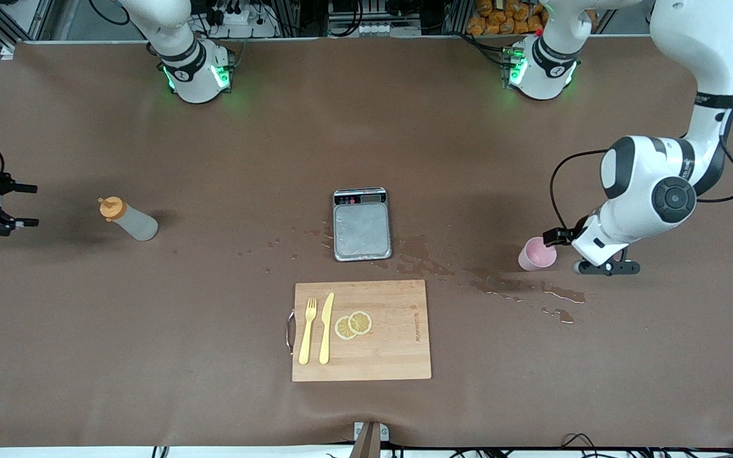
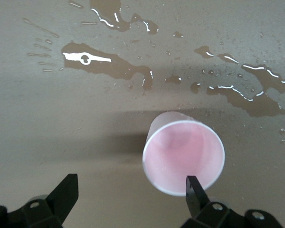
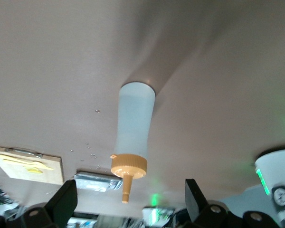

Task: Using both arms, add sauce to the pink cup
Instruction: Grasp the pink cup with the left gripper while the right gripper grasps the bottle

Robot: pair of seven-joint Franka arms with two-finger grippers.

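The sauce bottle (image 1: 128,219), whitish with an orange nozzle cap, stands on the table toward the right arm's end; it also shows in the right wrist view (image 3: 133,126). My right gripper (image 1: 25,205) is open a short way from it, at the table's end, with nothing between its fingers (image 3: 129,185). The pink cup (image 1: 537,254) stands upright toward the left arm's end. My left gripper (image 1: 564,245) hovers open just beside and above it. In the left wrist view the cup (image 2: 183,156) sits off to one side of the gripper (image 2: 131,183), one fingertip (image 2: 194,186) over its rim.
A grey scale (image 1: 362,224) sits mid-table. Nearer the camera lies a wooden cutting board (image 1: 398,343) with a yellow fork (image 1: 307,331), a knife (image 1: 326,327) and lemon slices (image 1: 354,324). Wet puddles (image 1: 500,283) spread between scale and cup.
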